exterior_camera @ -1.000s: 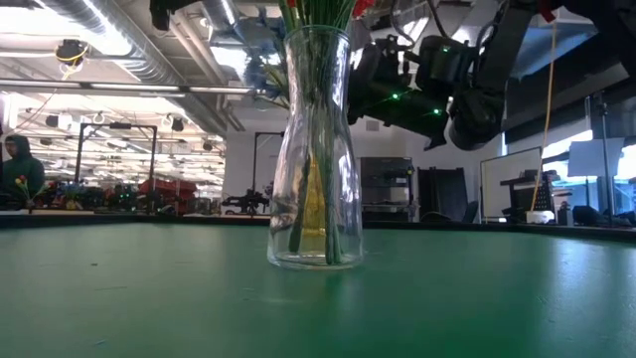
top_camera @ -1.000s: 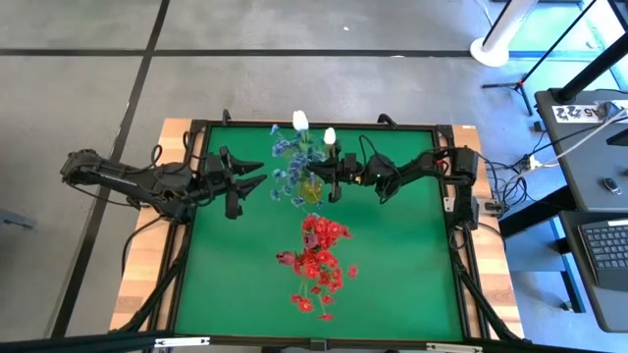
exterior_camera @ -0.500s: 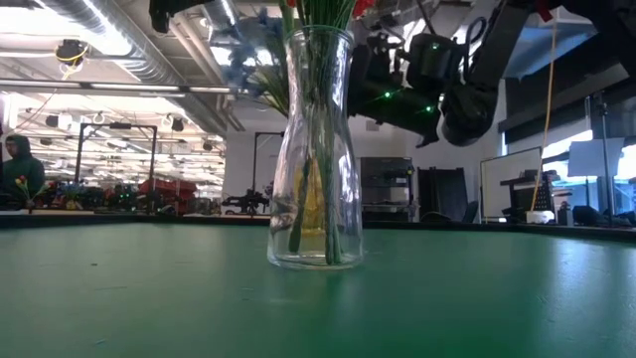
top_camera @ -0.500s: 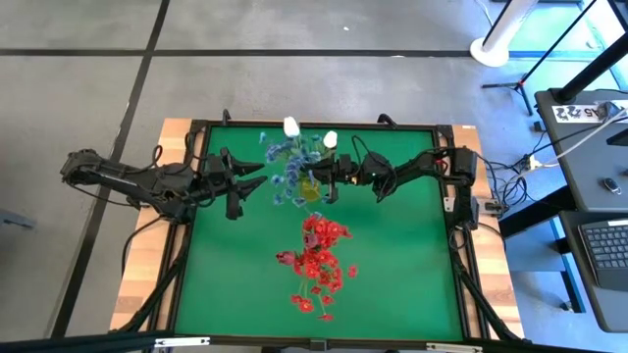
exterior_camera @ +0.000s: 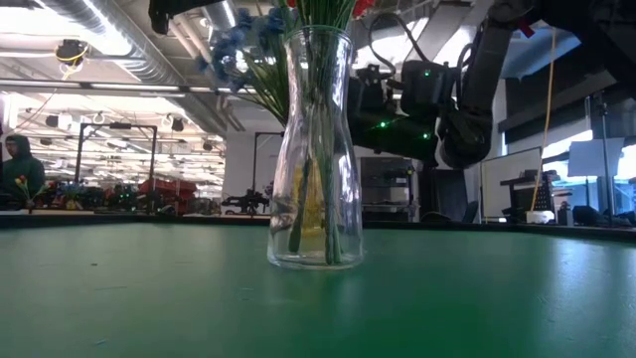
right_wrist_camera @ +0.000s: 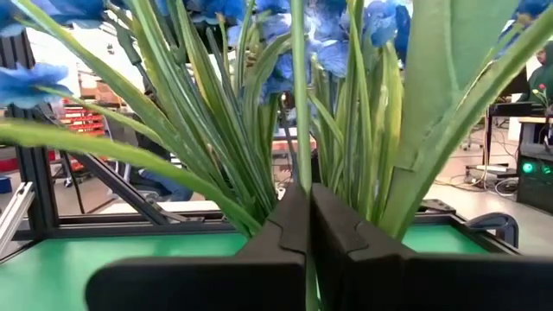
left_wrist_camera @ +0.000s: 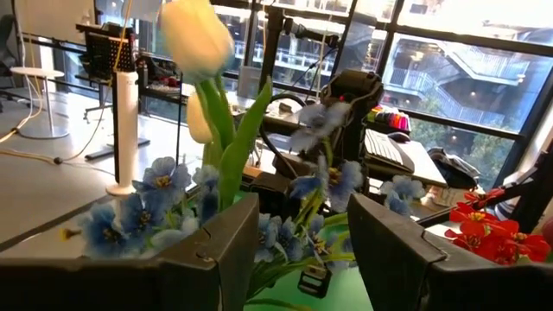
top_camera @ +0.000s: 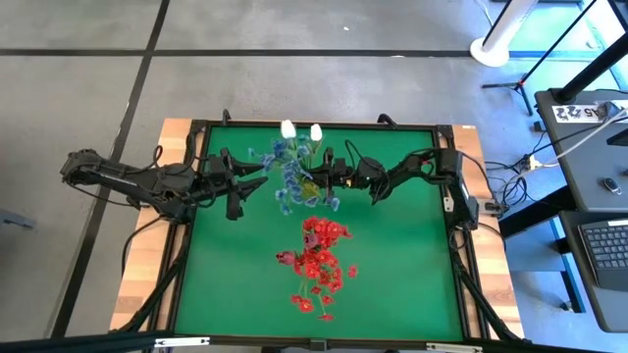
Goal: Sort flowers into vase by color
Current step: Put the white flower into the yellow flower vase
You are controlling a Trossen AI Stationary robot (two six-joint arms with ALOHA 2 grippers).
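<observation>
A bunch of blue blossoms (top_camera: pixel 292 175) with two white buds (top_camera: pixel 301 129) stands at the table's far middle, over a yellowish vessel (top_camera: pixel 311 189) that its leaves mostly hide. The red blossoms (top_camera: pixel 320 257) stand in a clear glass vase (exterior_camera: pixel 316 149) nearer the front. My right gripper (top_camera: pixel 330 179) is at the bunch's right side, shut on a green stem (right_wrist_camera: pixel 300 104). My left gripper (top_camera: pixel 257 182) is open just left of the bunch; the blue blossoms (left_wrist_camera: pixel 173 199) show beyond its fingers. My right gripper pinches one thin green stem (right_wrist_camera: pixel 300 168) of the blue-and-white bunch between its two shut fingers (right_wrist_camera: pixel 337 233). The fingers come level from the table's right and lie across the stem. The stem stands upright among the other stems and leaves.
The green mat (top_camera: pixel 392 265) has free room right and left of the red bunch. A black frame (top_camera: pixel 453 216) runs around the table. A person (exterior_camera: pixel 18 164) sits far off in the room behind.
The blue-and-white bunch has tipped toward the table's left; its white buds and blue blossoms have swung left while its foot stays in place. My right gripper, still shut, has moved a little toward the table's left with the stem.
</observation>
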